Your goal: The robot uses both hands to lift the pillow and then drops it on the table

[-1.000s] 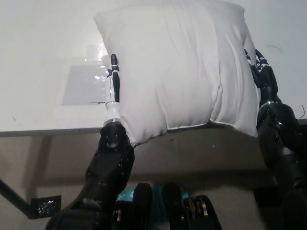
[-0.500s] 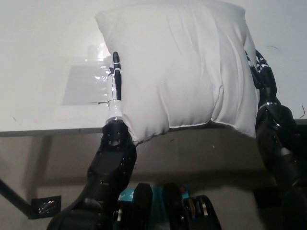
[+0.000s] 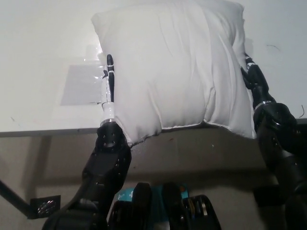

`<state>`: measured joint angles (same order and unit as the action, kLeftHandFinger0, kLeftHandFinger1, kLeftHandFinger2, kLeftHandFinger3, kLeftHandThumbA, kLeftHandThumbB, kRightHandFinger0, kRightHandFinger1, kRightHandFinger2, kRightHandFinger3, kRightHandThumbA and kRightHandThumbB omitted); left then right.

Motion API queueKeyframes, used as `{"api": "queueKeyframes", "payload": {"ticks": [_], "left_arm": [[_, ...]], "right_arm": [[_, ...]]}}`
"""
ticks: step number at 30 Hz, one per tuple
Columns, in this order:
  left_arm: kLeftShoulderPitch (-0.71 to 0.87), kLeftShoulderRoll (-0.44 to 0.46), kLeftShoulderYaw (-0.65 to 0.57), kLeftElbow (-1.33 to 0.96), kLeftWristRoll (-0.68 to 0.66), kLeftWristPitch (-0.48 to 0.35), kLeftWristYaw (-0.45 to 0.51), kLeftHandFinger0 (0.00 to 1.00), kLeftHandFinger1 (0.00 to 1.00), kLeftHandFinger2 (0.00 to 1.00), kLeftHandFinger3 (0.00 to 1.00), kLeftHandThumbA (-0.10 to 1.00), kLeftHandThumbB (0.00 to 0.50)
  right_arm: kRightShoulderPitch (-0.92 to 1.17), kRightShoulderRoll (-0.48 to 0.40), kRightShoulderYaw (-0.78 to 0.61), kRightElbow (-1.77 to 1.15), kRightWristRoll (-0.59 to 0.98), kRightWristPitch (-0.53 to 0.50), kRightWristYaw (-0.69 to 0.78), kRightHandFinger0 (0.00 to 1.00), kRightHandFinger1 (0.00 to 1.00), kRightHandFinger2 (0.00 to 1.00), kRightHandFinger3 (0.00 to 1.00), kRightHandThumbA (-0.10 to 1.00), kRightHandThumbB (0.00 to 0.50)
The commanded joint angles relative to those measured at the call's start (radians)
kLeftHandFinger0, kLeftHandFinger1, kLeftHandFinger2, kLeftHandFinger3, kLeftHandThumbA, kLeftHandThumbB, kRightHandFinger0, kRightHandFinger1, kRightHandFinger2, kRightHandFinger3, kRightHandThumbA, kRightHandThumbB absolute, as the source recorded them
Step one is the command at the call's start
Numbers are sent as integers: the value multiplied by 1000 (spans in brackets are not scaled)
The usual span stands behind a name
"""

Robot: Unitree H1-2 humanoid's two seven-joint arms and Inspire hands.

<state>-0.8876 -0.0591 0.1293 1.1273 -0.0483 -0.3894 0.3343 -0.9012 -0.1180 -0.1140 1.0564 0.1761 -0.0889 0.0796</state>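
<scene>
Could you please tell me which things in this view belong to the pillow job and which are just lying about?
In the job: pillow, left hand, right hand, white table.
Lying about: clear plastic sheet on the table, small dark object on the floor.

You see a plump white pillow, roughly square, its fabric softly creased with a seam running down its right part. It sits over the near edge of the white table, its lower corners hanging past that edge, and its far edge reaches the top of the view.
</scene>
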Motion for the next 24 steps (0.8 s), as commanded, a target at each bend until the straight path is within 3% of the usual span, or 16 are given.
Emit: {"api": "queueKeyframes", "payload": {"ticks": [1,4,7,12,15,17,22,24], "left_arm": [[-27,-41,-28,-7,13,-18,-29,1000,1000,1000,1000,1000,171],[-22,-43,-34,-15,15,-17,-29,1000,1000,1000,1000,1000,158],[-32,-53,-28,-16,-5,-20,-49,1000,1000,1000,1000,1000,205],[-52,-62,-38,-70,-4,-7,-45,1000,1000,1000,1000,1000,186],[-58,-64,-50,-109,2,-6,-45,1000,1000,1000,1000,1000,147],[-74,-66,-62,-161,10,14,-43,1000,1000,1000,1000,1000,177],[-107,-76,-71,-249,5,65,-43,1000,1000,1000,1000,1000,197],[-122,-81,-84,-312,22,122,-27,1000,1000,1000,1000,1000,187]], "right_arm": [[-13,80,83,-55,-31,68,131,1000,1000,1000,1000,1000,468],[-8,78,99,-62,-23,69,125,1000,1000,1000,1000,1000,467],[-4,80,92,-69,-2,75,130,1000,1000,1000,1000,1000,457],[3,91,63,-132,35,78,111,1000,1000,1000,1000,1000,456],[6,95,59,-179,40,68,96,1000,1000,1000,1000,1000,454],[-1,96,71,-261,25,57,73,1000,1000,1000,1000,1000,449],[-27,74,119,-377,-59,44,16,1000,1000,1000,1000,1000,463],[-35,67,127,-448,-73,53,2,1000,1000,1000,1000,1000,460]]}}
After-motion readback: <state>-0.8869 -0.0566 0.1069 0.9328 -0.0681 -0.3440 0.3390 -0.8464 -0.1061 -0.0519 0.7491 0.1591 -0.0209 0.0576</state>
